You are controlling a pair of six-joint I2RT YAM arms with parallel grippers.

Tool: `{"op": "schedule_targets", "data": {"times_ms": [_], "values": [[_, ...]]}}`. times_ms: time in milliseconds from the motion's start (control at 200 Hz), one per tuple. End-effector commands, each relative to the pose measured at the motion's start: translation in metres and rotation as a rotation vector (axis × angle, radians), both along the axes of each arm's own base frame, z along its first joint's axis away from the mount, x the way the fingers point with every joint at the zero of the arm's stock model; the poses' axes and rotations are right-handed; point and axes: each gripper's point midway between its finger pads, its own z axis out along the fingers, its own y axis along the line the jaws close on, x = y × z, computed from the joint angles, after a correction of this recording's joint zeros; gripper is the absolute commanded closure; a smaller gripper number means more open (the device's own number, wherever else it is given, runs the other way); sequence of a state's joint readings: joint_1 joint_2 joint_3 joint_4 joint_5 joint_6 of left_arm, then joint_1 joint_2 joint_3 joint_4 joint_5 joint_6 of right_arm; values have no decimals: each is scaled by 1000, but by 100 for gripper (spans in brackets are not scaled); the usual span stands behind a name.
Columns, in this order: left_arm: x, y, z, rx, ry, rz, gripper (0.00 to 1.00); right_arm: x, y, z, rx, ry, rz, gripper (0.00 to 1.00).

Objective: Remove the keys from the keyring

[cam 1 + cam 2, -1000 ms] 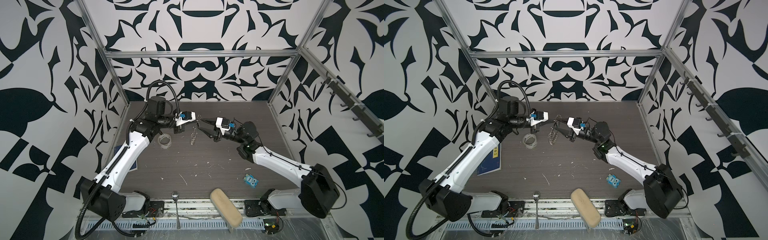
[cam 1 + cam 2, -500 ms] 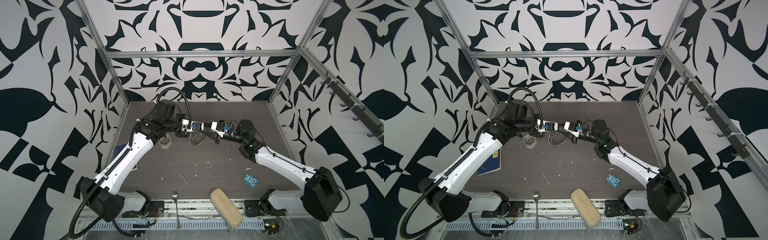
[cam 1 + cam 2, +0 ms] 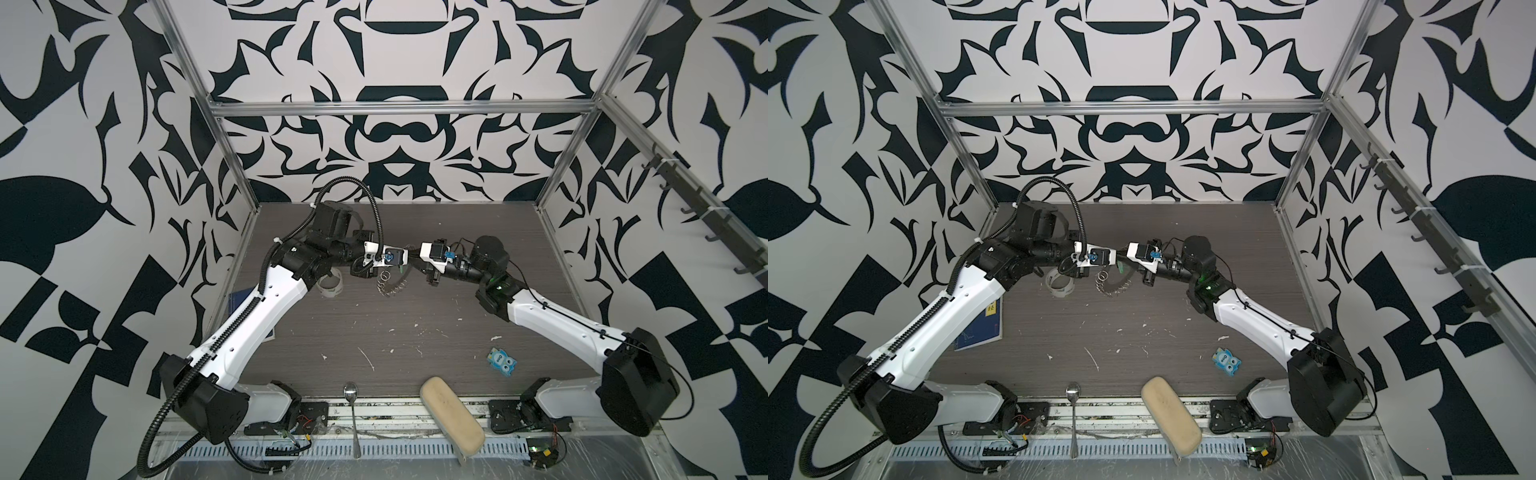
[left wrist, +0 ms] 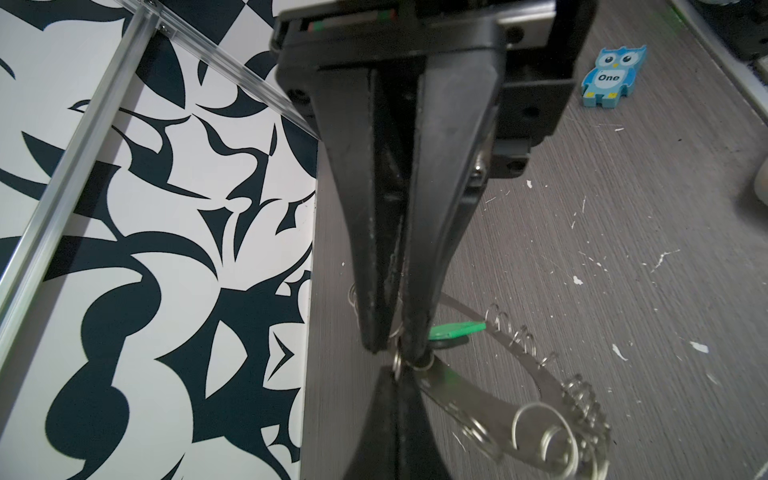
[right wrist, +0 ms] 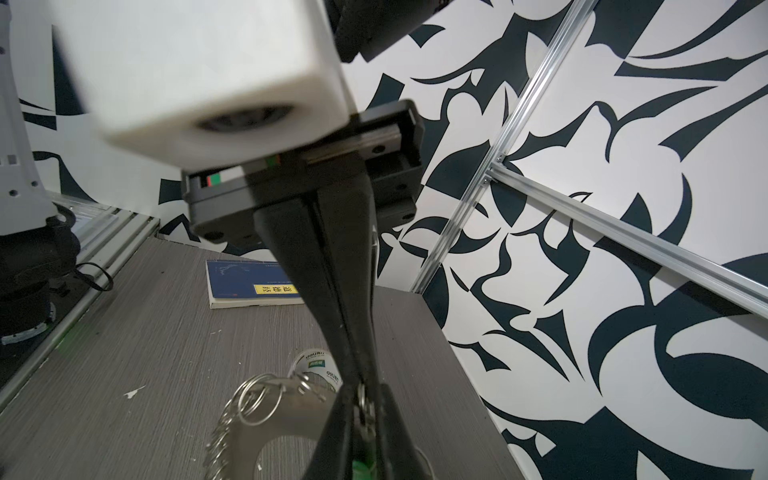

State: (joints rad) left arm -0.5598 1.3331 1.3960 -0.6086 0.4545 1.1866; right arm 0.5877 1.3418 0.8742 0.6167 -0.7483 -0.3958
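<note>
Left gripper (image 4: 395, 348), status: my jaws are pressed together on a small split ring of the keyring (image 4: 478, 399), at the lower centre of the left wrist view. Right gripper (image 5: 362, 388), status: my jaws stand all but together, tip to tip with Left gripper. A small ring of the same bunch shows between them at the lower centre of the right wrist view.

Location: in both top views the two grippers meet just above the middle of the frame, over the counter (image 3: 415, 332). The keyring hangs below them as a jagged loop of silvery pieces. Its lowest part hangs clear of the counter. The green key (image 4: 457, 330) sits just right of my Left gripper tip in the left wrist view and is not yet off the keyring. The tape roll (image 3: 330, 286) lies to the left, apart, and is not involved.

Step in hand: by my judgement, securing. Both grips are set close to the key, and removal has not begun.

Next move, requirements:
1. Hold Left gripper fixed as the anchor.
2. Confirm that Right gripper holds the key's own ring. Only a sliver of green shows at the bottom edge of the right wrist view.
3. Work that ring along the coil to its open end in small turns, not with a straight pull, because thin wire is likely to slip from closed jaws.
</note>
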Motion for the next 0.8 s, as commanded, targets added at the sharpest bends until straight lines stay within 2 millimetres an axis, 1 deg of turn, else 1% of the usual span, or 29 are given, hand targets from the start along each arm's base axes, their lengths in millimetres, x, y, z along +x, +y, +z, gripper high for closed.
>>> {"op": "schedule_targets", "data": {"times_ms": [0, 260, 370, 465, 635, 725, 795], "values": [[-9, -4, 3, -14, 6, -47, 100, 0, 1, 26, 38, -62, 14, 85], [-8, -4, 4, -17, 10, -44, 100, 5, 4, 21, 28, -51, 12, 85], [-9, -4, 6, -20, 19, -44, 100, 6, 6, 18, 20, -41, 16, 93], [-10, -5, 9, -29, 27, -48, 100, 7, 6, 15, 10, -30, 20, 94], [-10, -7, 10, -39, 37, -53, 100, 5, 7, 16, 1, -22, 31, 92], [-10, -8, 10, -41, 39, -53, 100, 5, 8, 14, -16, -18, 34, 86], [-10, -8, 10, -42, 39, -53, 100, 4, 7, 13, -19, -18, 31, 86]]}}
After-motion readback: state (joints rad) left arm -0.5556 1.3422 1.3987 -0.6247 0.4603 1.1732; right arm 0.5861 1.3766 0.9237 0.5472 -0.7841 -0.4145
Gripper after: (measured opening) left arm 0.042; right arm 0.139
